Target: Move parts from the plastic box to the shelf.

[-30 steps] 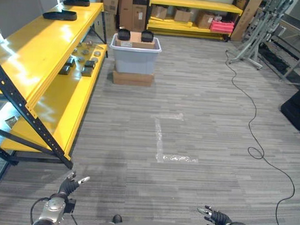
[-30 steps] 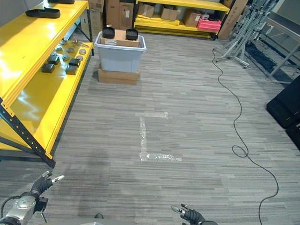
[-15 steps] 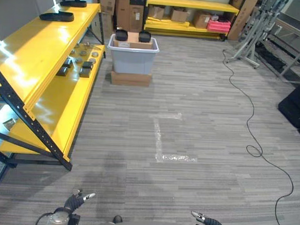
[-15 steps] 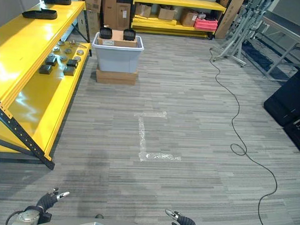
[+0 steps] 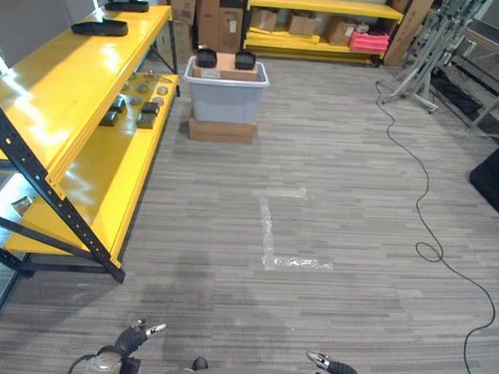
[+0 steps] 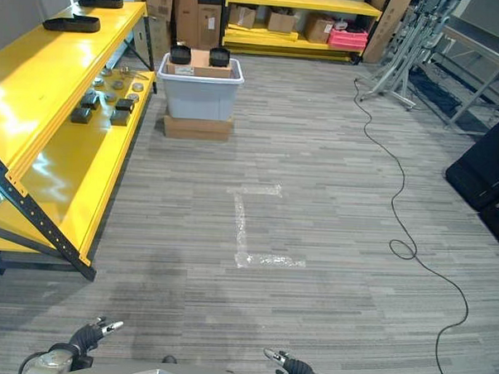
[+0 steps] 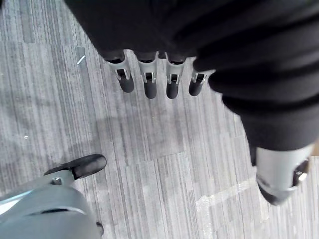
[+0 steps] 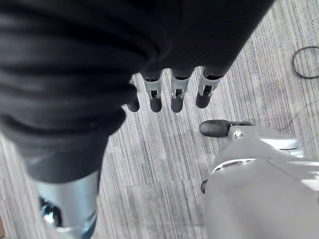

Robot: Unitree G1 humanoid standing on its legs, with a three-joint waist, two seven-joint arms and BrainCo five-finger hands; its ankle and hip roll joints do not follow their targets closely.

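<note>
A grey plastic box (image 5: 225, 92) stands on a flat cardboard box far ahead on the floor, with two black parts (image 5: 207, 58) sitting at its top. The yellow shelf (image 5: 68, 80) runs along the left; several small dark and metal parts (image 5: 139, 108) lie on its lower level and black trays (image 5: 100, 26) on its upper one. My left hand (image 5: 133, 340) and right hand (image 5: 335, 370) hang low at the near edge, far from the box. Past the straight fingers (image 7: 149, 83) of the left hand and the fingers (image 8: 174, 95) of the right lies bare floor.
White tape marks (image 5: 269, 231) lie on the carpet midway to the box. Cardboard boxes (image 5: 209, 11) and a second yellow shelf (image 5: 323, 24) line the back wall. Metal stands (image 5: 429, 62) are at the far right, and a black case (image 5: 497, 177) sits at the right edge.
Both hands have sunk toward the bottom edge and drawn slightly inward. The whole picture has shifted a little, so the camera moved.
</note>
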